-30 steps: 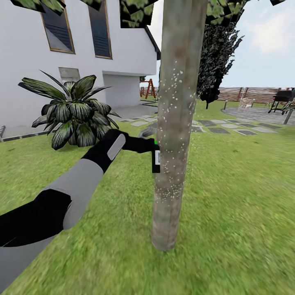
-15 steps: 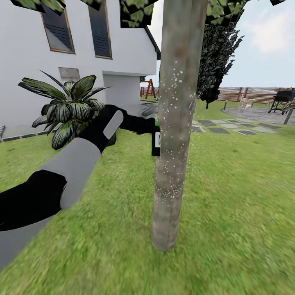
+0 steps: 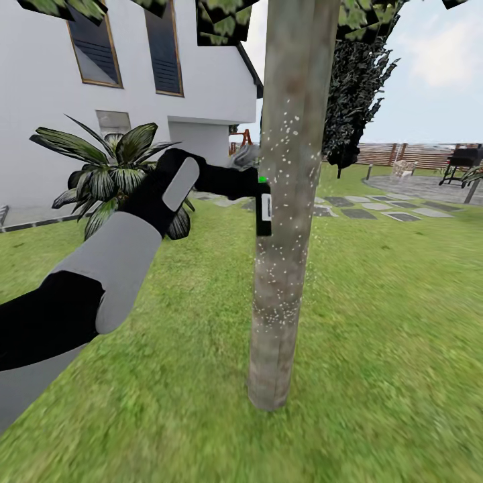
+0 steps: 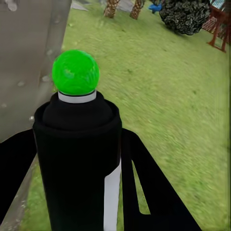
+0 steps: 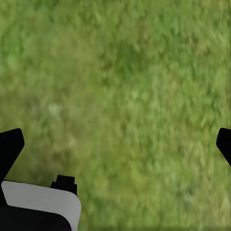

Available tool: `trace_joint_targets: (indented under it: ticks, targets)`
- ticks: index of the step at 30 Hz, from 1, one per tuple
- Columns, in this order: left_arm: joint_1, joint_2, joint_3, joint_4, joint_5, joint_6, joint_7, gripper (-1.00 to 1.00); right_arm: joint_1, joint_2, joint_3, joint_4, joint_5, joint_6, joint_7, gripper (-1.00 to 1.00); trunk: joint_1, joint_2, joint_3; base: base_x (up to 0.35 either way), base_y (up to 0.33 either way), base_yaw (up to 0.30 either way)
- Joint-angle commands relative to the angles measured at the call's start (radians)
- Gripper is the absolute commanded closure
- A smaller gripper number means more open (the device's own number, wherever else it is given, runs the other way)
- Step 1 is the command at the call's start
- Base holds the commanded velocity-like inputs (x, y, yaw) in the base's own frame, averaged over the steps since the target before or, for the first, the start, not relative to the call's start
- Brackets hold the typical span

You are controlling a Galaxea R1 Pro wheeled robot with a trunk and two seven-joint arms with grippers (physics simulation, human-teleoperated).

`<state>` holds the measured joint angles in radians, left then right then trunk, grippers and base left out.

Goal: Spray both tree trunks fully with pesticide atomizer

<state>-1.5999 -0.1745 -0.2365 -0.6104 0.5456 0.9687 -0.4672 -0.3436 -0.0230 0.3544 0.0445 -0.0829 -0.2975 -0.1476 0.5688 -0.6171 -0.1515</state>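
- One tree trunk [image 3: 288, 201] standing close in the head view, rising upright from the lawn [image 3: 389, 322] and running past the top edge.
- One pesticide atomizer [image 3: 263, 209] hanging upright right against the near side of that trunk, about midway up its visible length, long axis vertical, green dot on top.
- Many white specks of pesticide [image 3: 285, 147] dotting the bark above and below the bottle, thinning out toward the base.
- One left end effector [image 3: 251, 182] clamped on the atomizer, reaching in from the house side with the grey-and-black arm stretched behind it.
- Two dark windows showing on the white house [image 3: 40, 134], one spiky palm [image 3: 114, 178] below them, one dark cypress-like column [image 3: 352, 87] beyond the trunk, several stepping stones in the grass.
- From the left wrist view: looking along the bottle [image 4: 79, 163], green ball and pale collar at its top, black fingers [image 4: 144, 187] flanking it on both sides, grey trunk bark [image 4: 29, 57] right beside it.
- From the right wrist view: blurred grass [image 5: 125, 86], two black fingertips [image 5: 9, 149] at opposite edges, well apart, gripping nothing.
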Motion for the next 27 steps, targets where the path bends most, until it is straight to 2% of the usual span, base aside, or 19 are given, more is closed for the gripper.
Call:
trace_joint_targets:
  ticks: [1, 9, 10, 12, 14, 19, 22, 26, 27]
  targets:
    - [0.0, 0.0, -0.001, -0.011, 0.001, 0.003, -0.002, 1.0, 0.0, 0.0, 0.0, 0.0, 0.0, 0.0, 0.0, -1.0, 0.0, 0.0, 0.0, 0.0, 0.0, 0.0]
    - [0.0, 0.0, -0.011, -0.006, 0.004, 0.005, -0.011, 1.0, 0.0, 0.0, 0.0, 0.0, 0.0, 0.0, 0.0, -1.0, 0.0, 0.0, 0.0, 0.0, 0.0, 0.0]
    - [0.0, 0.0, -0.025, -0.001, 0.004, 0.005, -0.011, 1.0, 0.0, 0.0, 0.0, 0.0, -0.001, 0.0, 0.0, -1.0, 0.0, 0.0, 0.0, 0.0, 0.0, 0.0]
    - [0.0, 0.0, -0.102, 0.061, 0.004, 0.003, -0.011, 1.0, 0.0, 0.0, 0.0, 0.0, 0.0, 0.0, 0.0, -1.0, 0.0, 0.0, 0.0, 0.0, 0.0, 0.0]
    - [0.0, 0.0, -0.124, 0.115, 0.004, 0.001, -0.011, 1.0, 0.0, 0.0, 0.0, 0.0, 0.0, 0.0, 0.0, -1.0, 0.0, 0.0, 0.0, 0.0, 0.0, 0.0]
    - [0.001, 0.0, -0.134, 0.198, 0.002, -0.008, -0.012, 1.0, 0.0, 0.0, 0.0, 0.0, 0.0, 0.0, 0.0, -1.0, 0.0, 0.0, 0.0, 0.0, 0.0, 0.0]
    - [0.001, 0.0, -0.133, 0.249, 0.001, -0.055, -0.011, 1.0, 0.0, -0.001, 0.0, 0.0, 0.0, 0.0, 0.0, -1.0, 0.0, 0.0, 0.0, 0.0, 0.0, 0.0]
    - [0.001, 0.0, -0.133, 0.28, 0.0, -0.072, -0.009, 1.0, 0.0, -0.001, 0.0, 0.0, 0.0, 0.0, 0.0, -1.0, 0.0, 0.0, 0.0, 0.0, 0.0, 0.0]
    - [0.001, 0.0, -0.133, 0.303, -0.001, -0.097, -0.008, 1.0, 0.0, -0.001, 0.0, 0.0, 0.0, 0.0, 0.0, -1.0, 0.0, 0.0, 0.0, 0.0, 0.0, 0.0]
